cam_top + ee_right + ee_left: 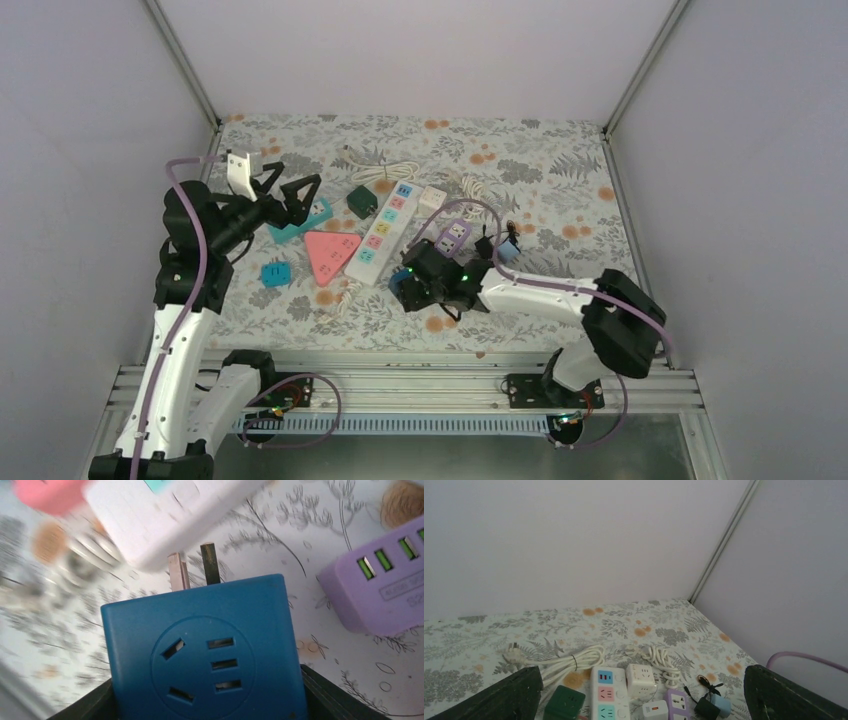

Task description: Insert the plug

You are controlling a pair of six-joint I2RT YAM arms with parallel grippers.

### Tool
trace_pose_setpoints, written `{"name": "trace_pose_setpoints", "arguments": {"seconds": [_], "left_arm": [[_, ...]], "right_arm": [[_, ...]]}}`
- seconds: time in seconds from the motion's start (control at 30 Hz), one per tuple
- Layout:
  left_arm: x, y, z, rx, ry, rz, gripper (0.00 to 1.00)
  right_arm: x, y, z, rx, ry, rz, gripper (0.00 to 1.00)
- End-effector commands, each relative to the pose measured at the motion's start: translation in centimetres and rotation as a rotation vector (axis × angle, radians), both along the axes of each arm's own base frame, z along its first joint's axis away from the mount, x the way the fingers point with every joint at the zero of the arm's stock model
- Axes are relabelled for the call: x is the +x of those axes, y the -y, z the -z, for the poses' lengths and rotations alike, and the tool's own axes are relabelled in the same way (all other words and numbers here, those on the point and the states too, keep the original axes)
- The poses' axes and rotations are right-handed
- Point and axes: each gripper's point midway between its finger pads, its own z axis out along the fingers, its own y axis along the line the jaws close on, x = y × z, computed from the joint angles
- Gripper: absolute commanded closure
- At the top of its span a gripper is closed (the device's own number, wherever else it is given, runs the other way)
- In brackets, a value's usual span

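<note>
R gripper (210, 692) clamped blue adapter (205, 650), lower centre of wrist view, prongs (210, 562) just short of white strip (170, 515). L gripper (307, 198) gaped wide, upper left. Risk: prongs misaligned w/ slots, so they'd jam or shove the strip.

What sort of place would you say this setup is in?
Probably a robot test cell: plain grey panel walls on metal posts, a floral-patterned table cover and a white power strip with coloured sockets.

Top view: around the power strip (385, 232) are placed a triangular adapter (331, 252) at 8 o'clock, a coiled cable (385, 172) at 12 o'clock, a USB block (452, 236) at 3 o'clock and the plug adapter (205, 650) at 6 o'clock.
</note>
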Motion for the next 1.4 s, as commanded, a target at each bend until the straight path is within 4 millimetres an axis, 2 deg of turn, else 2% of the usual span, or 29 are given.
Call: {"name": "trace_pose_setpoints", "arguments": {"seconds": [0.0,0.13,0.23,0.3,0.4,0.5,0.63,0.83,1.03,1.17,1.3,1.37], "left_arm": [[0.1,0.7,-0.3,-0.031,0.023,0.047,0.0],[0.2,1.5,0.2,-0.017,0.075,0.081,0.0],[0.9,1.9,0.5,-0.014,0.111,0.068,0.0],[1.4,3.0,1.1,-0.015,0.128,0.089,0.0],[1.3,6.2,2.0,0.005,0.162,0.185,0.0],[-0.4,10.0,2.8,0.101,0.268,0.37,0.0],[-0.5,12.5,3.5,0.174,0.351,0.467,0.0],[-0.3,15.8,6.1,0.261,0.427,0.579,0.0],[0.0,18.4,9.3,0.325,0.386,0.707,0.03],[0.1,18.8,10.1,0.323,0.38,0.702,0.11],[-0.5,18.7,9.7,0.291,0.43,0.692,0.21],[-0.3,18.5,9.7,0.29,0.432,0.671,0.34]], "right_arm": [[1.9,-3.0,-7.9,0.343,0.003,0.066,0.35],[2.9,-2.4,-12.6,0.519,-0.05,0.078,0.35],[4.4,-0.5,-15.0,0.627,-0.104,0.111,0.35],[4.9,0.3,-16.3,0.7,-0.151,0.111,0.34],[5.5,1.0,-17.9,0.783,-0.228,0.079,0.34],[6.4,1.4,-19.2,0.879,-0.303,0.067,0.35],[6.0,0.8,-21.0,0.973,-0.4,0.0,0.37],[5.9,0.5,-21.7,1.019,-0.449,-0.042,0.38],[6.8,0.4,-22.5,1.033,-0.441,-0.075,0.38],[7.0,0.4,-22.8,1.031,-0.423,-0.081,0.37],[7.0,0.4,-22.5,1.025,-0.426,-0.087,0.37],[7.2,0.4,-22.1,1.016,-0.425,-0.078,0.37]]}}
